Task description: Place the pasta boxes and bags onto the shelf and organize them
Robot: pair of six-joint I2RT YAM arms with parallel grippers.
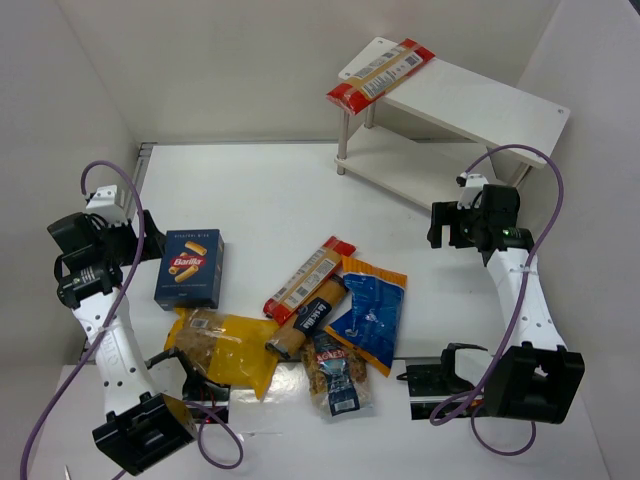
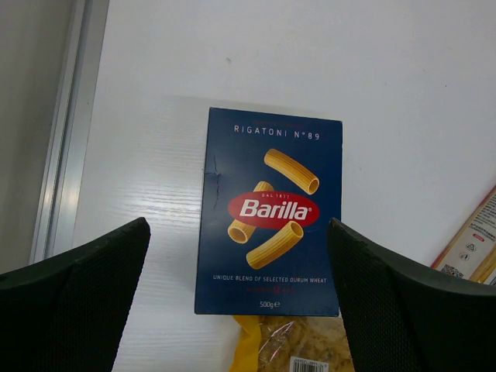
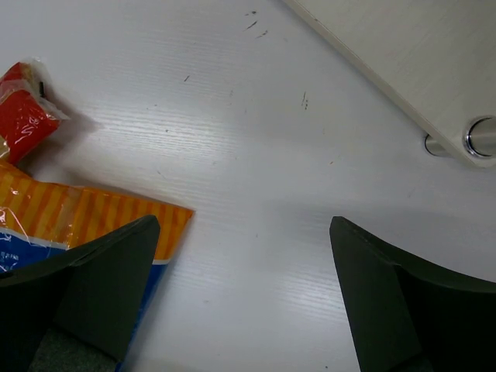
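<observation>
Shelf at far right of the table. One spaghetti bag already lies across the far-left end of its top board, and seems to hang a little past the corner, though the overhead view is too flat to be sure.

Everything else is on the table – the Barilla box flat, label up, near the left arm. A loose heap lies in the middle: second spaghetti bag, brown pack, yellow bag, blue-and-orange bag, small clear bag.

Left gripper hangs over the box with jaws spread wide, nothing in them; the box sits between the two fingers in the wrist view. Right gripper is likewise wide open and empty, over bare table between the blue-and-orange bag and the shelf's lower board.

We judge the task early – one item shelved, six to go. The step in hand looks like a pick of the box by the left arm. The next move calls for a straight descent, jaws closing across the narrow width, then a long carry or a hand-over to the right arm, since the shelf is well apart from the box
</observation>
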